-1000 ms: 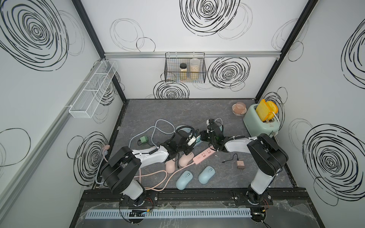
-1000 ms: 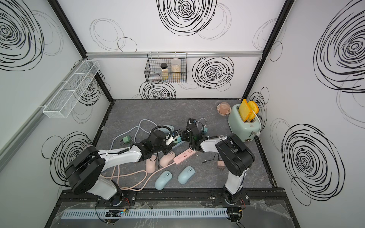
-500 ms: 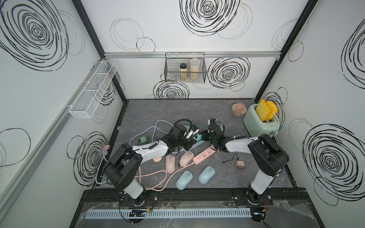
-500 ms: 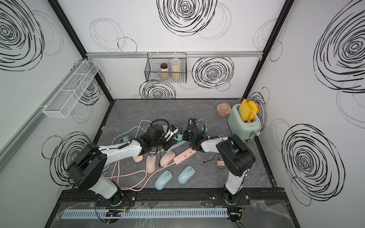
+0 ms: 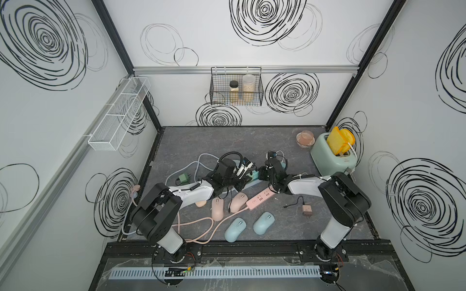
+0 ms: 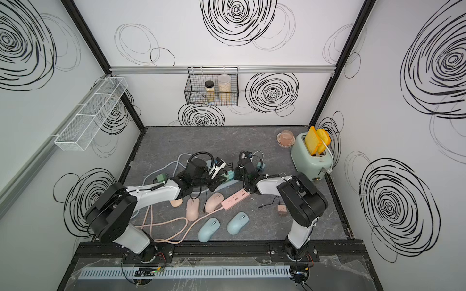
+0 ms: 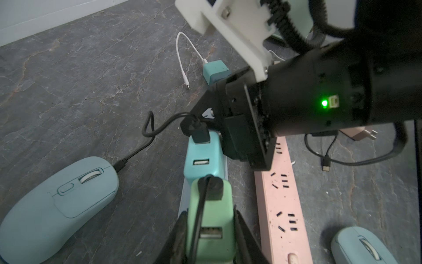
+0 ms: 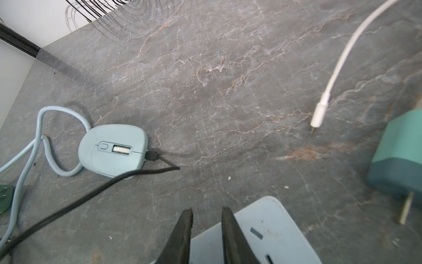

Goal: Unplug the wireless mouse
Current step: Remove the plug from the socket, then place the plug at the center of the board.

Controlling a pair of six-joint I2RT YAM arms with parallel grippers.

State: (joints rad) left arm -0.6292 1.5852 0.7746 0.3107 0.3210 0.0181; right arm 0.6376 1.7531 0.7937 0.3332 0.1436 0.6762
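Grey bench [image 5: 201, 141], centre cluttered. Left claw [image 7: 210, 217] pinching green adapter [image 7: 219, 203], likely steadying strip [image 8: 262, 228]. Right claw [image 8: 206, 212] slightly spread, empty, beside black plug [image 7: 201, 134] in teal adapter [image 7: 203, 173]. Mouse [image 7: 57, 201] mid-bench, cable plugged in; plug needs pulling.

Pale-blue mouse [image 7: 57, 201] lies flat — black cable [image 7: 120, 163] plugged in.
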